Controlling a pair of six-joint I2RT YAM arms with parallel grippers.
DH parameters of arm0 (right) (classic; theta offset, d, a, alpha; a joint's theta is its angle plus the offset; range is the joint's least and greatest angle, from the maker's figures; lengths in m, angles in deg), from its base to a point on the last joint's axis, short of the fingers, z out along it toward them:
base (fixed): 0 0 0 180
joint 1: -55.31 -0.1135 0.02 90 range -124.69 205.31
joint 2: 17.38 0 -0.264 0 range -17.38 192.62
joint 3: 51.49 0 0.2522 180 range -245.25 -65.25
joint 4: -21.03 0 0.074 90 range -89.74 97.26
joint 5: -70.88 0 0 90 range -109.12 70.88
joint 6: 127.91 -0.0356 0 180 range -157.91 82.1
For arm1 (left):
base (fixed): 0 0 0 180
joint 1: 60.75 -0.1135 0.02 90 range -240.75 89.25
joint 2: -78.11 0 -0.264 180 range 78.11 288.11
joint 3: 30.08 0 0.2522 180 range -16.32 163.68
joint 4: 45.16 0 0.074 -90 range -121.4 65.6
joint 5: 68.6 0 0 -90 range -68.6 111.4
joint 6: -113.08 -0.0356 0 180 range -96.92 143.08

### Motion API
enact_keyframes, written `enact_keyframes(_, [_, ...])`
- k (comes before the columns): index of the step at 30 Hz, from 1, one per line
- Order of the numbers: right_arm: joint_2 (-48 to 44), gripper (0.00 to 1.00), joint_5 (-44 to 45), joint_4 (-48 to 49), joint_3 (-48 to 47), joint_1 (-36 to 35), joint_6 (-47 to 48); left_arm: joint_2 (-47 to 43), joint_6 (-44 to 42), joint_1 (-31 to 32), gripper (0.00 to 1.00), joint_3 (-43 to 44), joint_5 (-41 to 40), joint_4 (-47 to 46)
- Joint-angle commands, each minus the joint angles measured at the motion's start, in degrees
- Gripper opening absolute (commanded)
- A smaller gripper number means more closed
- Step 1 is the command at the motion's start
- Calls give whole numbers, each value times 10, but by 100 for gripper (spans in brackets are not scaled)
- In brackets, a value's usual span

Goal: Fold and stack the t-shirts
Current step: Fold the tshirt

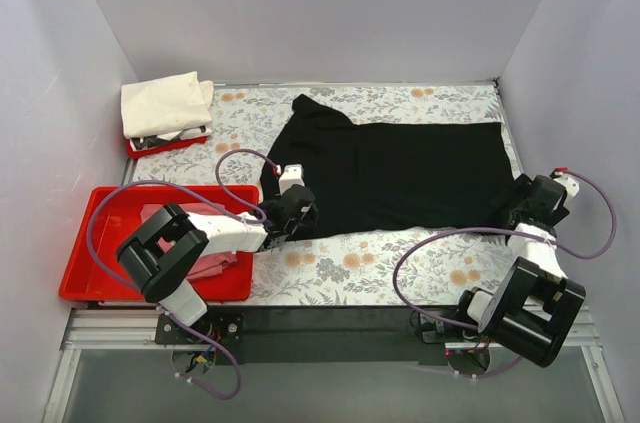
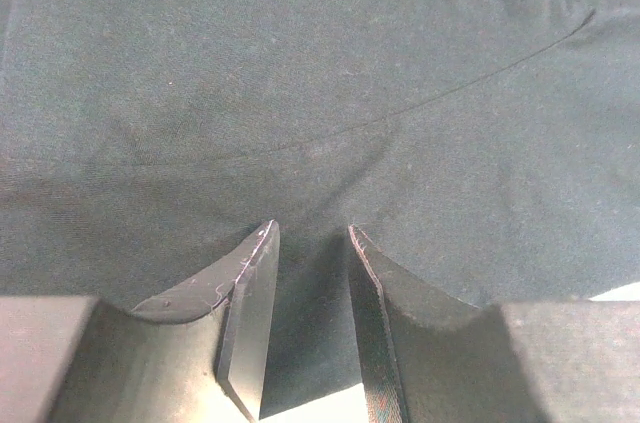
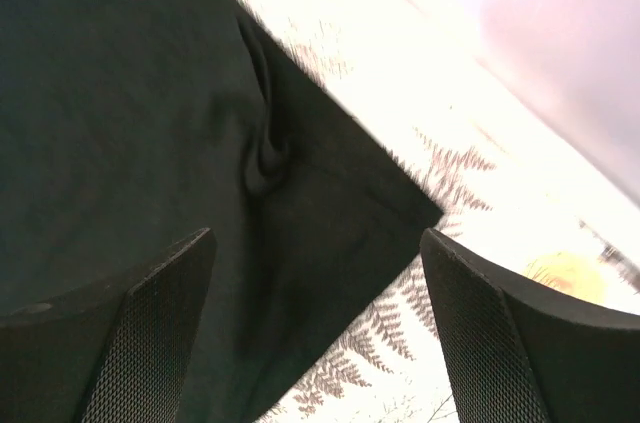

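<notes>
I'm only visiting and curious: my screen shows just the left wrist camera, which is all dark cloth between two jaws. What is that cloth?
Observer: It's a black t-shirt spread out on a flower-patterned table. The left jaws are partly open over its near left edge.
Visitor: Is the other arm busy too?
Observer: The right jaws stand wide open just over the shirt's near right corner and hold nothing.
Visitor: Are there any other shirts around?
Observer: Yes, a cream-white t-shirt lies folded in the far left corner, on a small red tray.
</notes>
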Motion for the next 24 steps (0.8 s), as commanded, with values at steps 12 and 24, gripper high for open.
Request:
enact_keyframes(12, [59, 63, 50, 10, -50, 6, 46, -58, -54, 4, 34, 63, -9, 159])
enact_keyframes(24, [130, 42, 25, 30, -71, 12, 56, -31, -39, 4, 34, 82, -13, 184])
